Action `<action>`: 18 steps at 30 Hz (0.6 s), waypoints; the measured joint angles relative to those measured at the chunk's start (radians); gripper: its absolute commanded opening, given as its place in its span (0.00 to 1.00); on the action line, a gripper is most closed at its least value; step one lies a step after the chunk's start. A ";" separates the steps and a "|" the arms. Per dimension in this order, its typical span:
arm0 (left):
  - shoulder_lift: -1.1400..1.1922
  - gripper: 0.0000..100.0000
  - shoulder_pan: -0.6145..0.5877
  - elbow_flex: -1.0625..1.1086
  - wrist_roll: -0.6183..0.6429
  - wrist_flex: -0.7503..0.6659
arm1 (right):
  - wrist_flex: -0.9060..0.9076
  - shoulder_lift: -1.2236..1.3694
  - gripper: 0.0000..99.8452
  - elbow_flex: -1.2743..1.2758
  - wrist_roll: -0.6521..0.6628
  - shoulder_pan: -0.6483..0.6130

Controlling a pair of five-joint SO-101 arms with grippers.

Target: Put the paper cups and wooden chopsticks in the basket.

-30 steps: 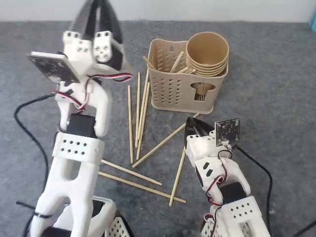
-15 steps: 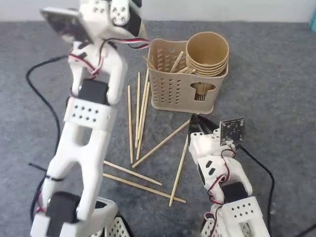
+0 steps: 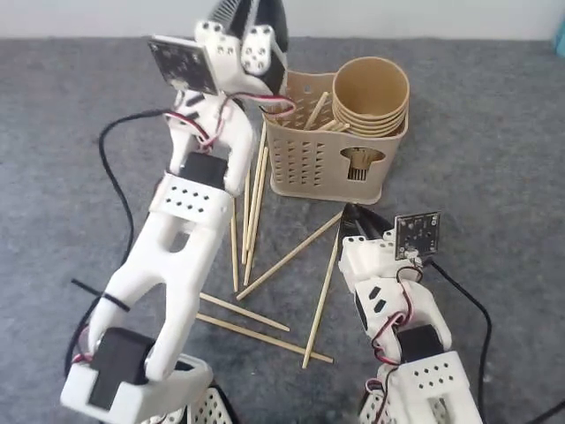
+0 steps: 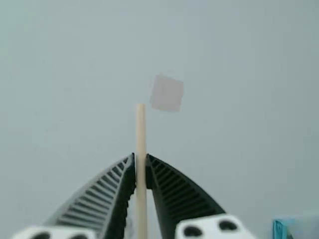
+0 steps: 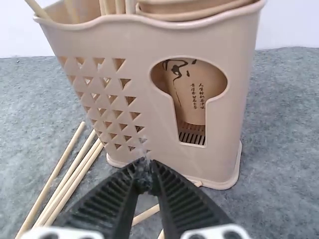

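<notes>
A beige plastic basket (image 3: 309, 159) stands at the back middle of the table, with stacked paper cups (image 3: 371, 93) in its right part and several wooden chopsticks (image 3: 305, 110) in its left part. My left gripper (image 3: 250, 12) is raised just behind the basket's left rim. It is shut on one wooden chopstick (image 4: 141, 132), which sticks out past the gripper (image 4: 140, 159). My right gripper (image 3: 355, 216) is shut on nothing, low in front of the basket (image 5: 149, 74). Its tip (image 5: 144, 167) is close to the basket's base.
Several loose chopsticks (image 3: 254, 190) lie on the grey carpet left of and in front of the basket, some (image 3: 320, 300) beside the right arm, others (image 3: 238, 311) near the left arm's base. A cable (image 3: 115, 194) trails at the left.
The left arm has swung right from the table's left side to just behind the basket. The right gripper has edged slightly toward the basket.
</notes>
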 measured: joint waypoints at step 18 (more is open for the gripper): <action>-0.186 0.21 -0.127 0.057 -0.002 0.471 | 0.000 0.000 0.01 0.000 0.000 0.000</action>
